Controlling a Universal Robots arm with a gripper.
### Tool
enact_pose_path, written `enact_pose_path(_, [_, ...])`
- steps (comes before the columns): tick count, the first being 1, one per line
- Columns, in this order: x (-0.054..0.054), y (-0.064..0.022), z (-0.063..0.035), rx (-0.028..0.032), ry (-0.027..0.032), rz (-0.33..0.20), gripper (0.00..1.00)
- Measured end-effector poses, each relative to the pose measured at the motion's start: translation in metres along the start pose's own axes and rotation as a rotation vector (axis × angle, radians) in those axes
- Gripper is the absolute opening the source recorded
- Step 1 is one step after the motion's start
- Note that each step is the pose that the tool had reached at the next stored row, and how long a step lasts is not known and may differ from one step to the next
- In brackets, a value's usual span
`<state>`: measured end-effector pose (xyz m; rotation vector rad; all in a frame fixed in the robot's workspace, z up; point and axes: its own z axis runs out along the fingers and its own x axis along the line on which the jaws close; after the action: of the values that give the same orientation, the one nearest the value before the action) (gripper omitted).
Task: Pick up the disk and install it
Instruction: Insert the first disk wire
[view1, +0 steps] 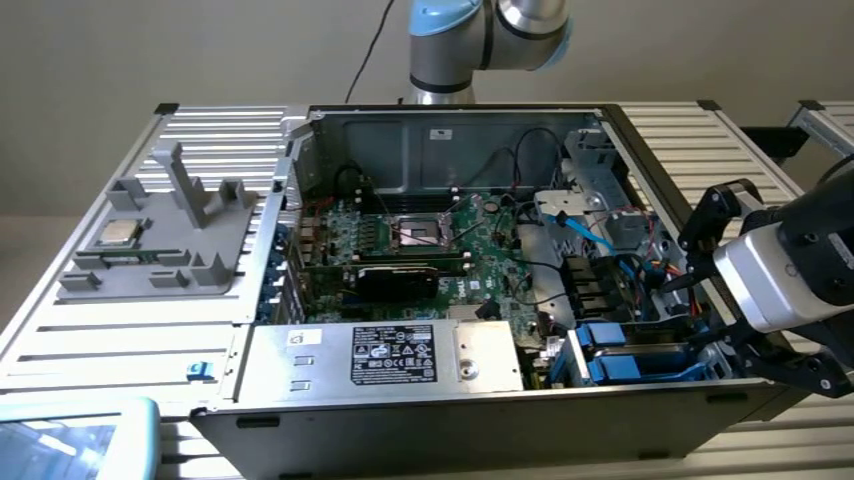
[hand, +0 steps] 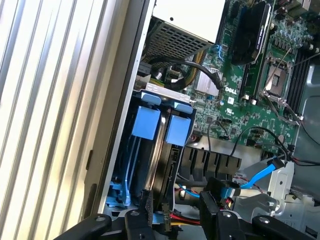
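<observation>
Slatted metal table under everything, running out well past the jaws. On it an open computer case, with the jaws reaching in over one corner.

Big grey box along the case wall, well off from the jaws. Black label on its top, print too fine to read.

Green mainboard deeper in, beyond the jaws, bearing a white "DELL" mark.

Gripper spread wide, gripping nothing.

Right ahead of the jaws, the disk: stood on edge in the drive bay, dark side showing. Bright blue frame, with a square tab at the far end. Near end lying between the two fingers; contact impossible to judge. Second blue tab just beside.

Blue cable and red and yellow wires crowding close by the jaws.

Small silver chip on a grey tray, far from the jaws, outside the case.
</observation>
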<state>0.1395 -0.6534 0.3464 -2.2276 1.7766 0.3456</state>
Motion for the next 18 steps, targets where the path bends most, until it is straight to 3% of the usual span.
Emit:
enact_pose_path(2, [0.0003,0.0001,0.0001,0.0007,-0.0031,0.0,0.5])
enact_pose_path(9, [0.0033,0.0007,-0.0002,0.005,-0.0225,0.0,0.5])
enact_pose_path(18, [0.0063,0.0011,0.0058,0.0076,-0.0339,-0.001,0.5])
